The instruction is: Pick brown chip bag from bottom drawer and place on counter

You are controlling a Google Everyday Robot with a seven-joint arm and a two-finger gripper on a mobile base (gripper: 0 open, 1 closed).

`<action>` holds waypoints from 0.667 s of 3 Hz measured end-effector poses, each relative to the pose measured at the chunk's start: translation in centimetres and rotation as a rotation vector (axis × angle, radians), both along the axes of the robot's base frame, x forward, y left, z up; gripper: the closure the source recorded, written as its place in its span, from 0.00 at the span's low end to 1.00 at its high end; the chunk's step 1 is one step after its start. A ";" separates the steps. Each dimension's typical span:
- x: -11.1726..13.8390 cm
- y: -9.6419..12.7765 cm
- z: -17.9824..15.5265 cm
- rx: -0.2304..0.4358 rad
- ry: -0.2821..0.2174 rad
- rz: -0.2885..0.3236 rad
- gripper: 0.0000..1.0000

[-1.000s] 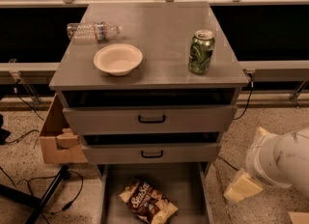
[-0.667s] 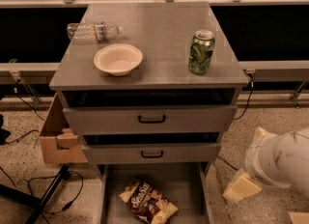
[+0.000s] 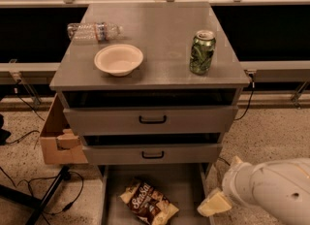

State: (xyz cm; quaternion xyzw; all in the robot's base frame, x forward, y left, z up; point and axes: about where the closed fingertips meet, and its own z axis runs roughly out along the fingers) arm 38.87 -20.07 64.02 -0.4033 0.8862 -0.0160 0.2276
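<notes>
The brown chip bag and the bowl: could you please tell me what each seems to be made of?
The brown chip bag: likely thin plastic film, crinkled and slightly glossy. The bowl: probably paper or foam, matte pale cream, thin rim. The gripper sits low right, beside the bottom drawer.

Warm, dim-ish light from above, soft sheen on the flat grey counter. The pale two-finger gripper at near right catches it too.

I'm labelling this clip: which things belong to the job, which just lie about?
Job: brown chip bag, bottom drawer, counter, gripper low right beside the drawer.
Lying about: water bottle, bowl, green can, cardboard box.
</notes>
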 end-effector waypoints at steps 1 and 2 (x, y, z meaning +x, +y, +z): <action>0.1 1.8 -6.6 0.141 0.022 -0.051 0.00; 0.6 2.9 -12.2 0.253 0.031 -0.109 0.00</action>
